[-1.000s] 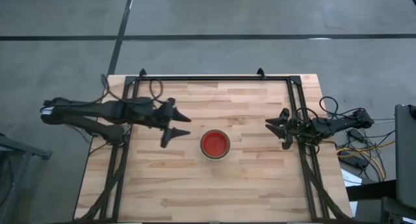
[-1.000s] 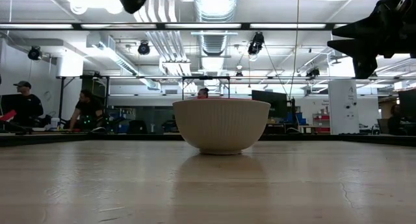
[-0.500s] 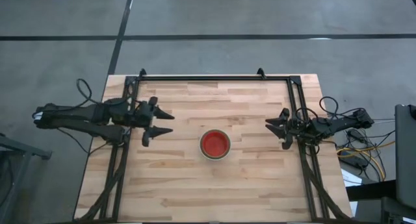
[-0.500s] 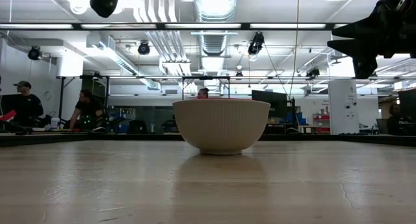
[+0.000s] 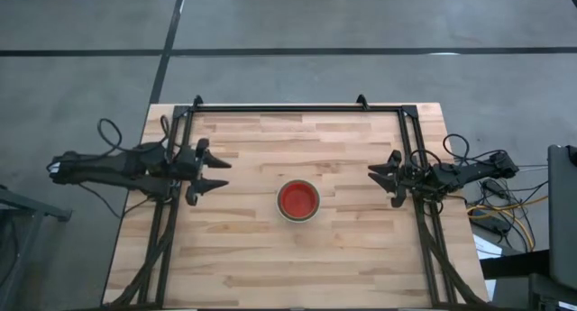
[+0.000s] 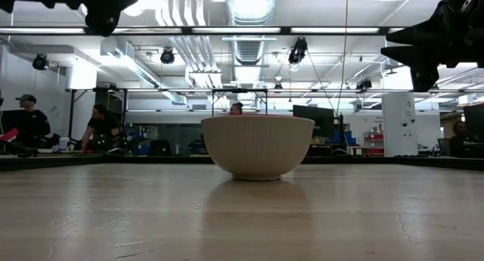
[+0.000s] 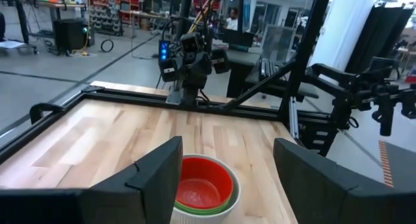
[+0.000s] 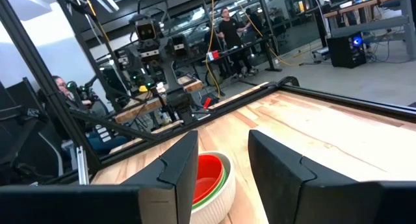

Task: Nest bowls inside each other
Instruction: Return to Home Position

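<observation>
The bowls stand nested in one stack (image 5: pixel 297 200) at the table's middle. An off-white bowl (image 6: pixel 257 146) rests on the wood by its base. Inside it sits a green bowl (image 7: pixel 225 197), and inside that a red bowl (image 7: pixel 198 185). My left gripper (image 5: pixel 221 173) hovers open near the table's left edge, well apart from the stack; it also shows in the left wrist view (image 7: pixel 227 160). By the right edge my right gripper (image 5: pixel 380 178) waits open, pointing at the stack in the right wrist view (image 8: pixel 223 149). Neither holds anything.
A black frame rail (image 5: pixel 297 107) runs along the table's far edge and down both sides (image 5: pixel 171 212). Bare wood (image 5: pixel 297 266) lies all around the stack. People (image 6: pixel 30 121) sit in the room beyond the far edge.
My left gripper has drawn back from near the stack toward the table's left edge and sunk a little, staying open and empty. The stack of bowls has not moved.
</observation>
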You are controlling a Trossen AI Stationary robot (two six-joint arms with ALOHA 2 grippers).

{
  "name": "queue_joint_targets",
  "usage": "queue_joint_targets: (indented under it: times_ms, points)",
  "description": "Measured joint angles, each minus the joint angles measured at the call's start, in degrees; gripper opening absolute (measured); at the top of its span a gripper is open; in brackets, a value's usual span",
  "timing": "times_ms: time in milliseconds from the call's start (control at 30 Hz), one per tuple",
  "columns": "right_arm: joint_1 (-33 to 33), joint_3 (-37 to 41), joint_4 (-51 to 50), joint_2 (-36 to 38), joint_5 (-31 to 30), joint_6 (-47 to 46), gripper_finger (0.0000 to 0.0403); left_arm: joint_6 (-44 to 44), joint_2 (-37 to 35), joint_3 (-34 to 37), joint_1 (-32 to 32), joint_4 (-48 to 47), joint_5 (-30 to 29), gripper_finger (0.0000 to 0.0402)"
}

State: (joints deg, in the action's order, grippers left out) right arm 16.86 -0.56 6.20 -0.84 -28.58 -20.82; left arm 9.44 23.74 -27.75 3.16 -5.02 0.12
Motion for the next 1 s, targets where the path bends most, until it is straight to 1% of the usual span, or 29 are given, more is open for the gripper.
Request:
queue_joint_targets:
  times_ms: [200, 633, 1000]
  points:
    - [0.00, 0.00, 0.00, 0.00, 0.00, 0.00, 0.0132, 2.10, -5.71, 5.27, 0.00, 1.87, 0.16, 0.0246]
    - [0.00, 0.00, 0.00, 0.01, 0.01, 0.00, 0.0132, 2.56, -16.26, 12.41, 0.00, 2.17, 0.10, 0.0246]
    - [0.00, 0.00, 0.00, 0.00, 0.02, 0.00, 0.0132, 3.43, -23.22, 18.54, -0.03, 2.19, -0.06, 0.0246]
